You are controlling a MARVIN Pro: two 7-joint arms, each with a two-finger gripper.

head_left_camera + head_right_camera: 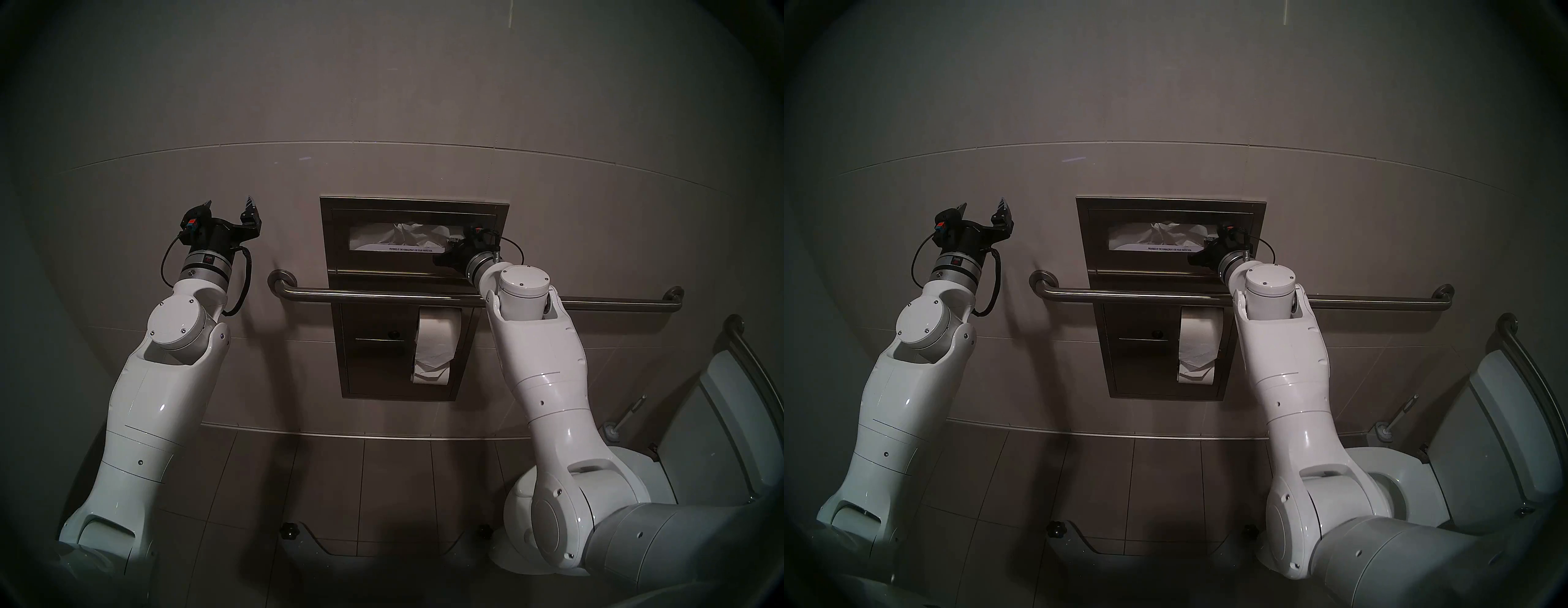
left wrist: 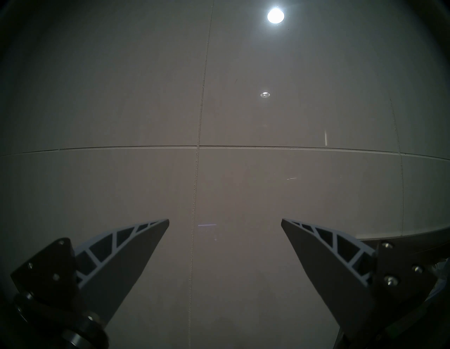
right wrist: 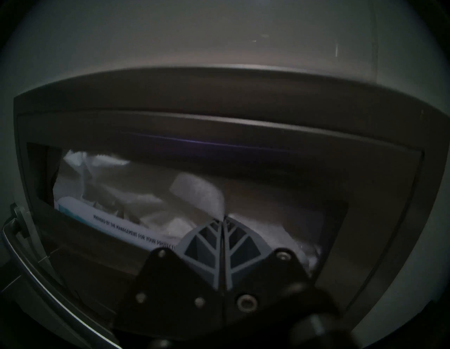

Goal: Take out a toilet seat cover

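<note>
Right end effector (image 3: 222, 220) pinched shut at the dispenser (image 1: 413, 206) slot's right end, tips clamped on a fold of the toilet seat cover (image 3: 199, 192) (crinkled white tissue, mostly tucked inside the opening, spreading left of the tips). Left end effector (image 1: 229, 210) spread wide, empty, well off beside the wall.

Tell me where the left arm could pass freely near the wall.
Free: bare wall around the open left end effector, left of the grab bar. Crowded: the dispenser slot, where the shut right end effector meets the toilet seat cover.
</note>
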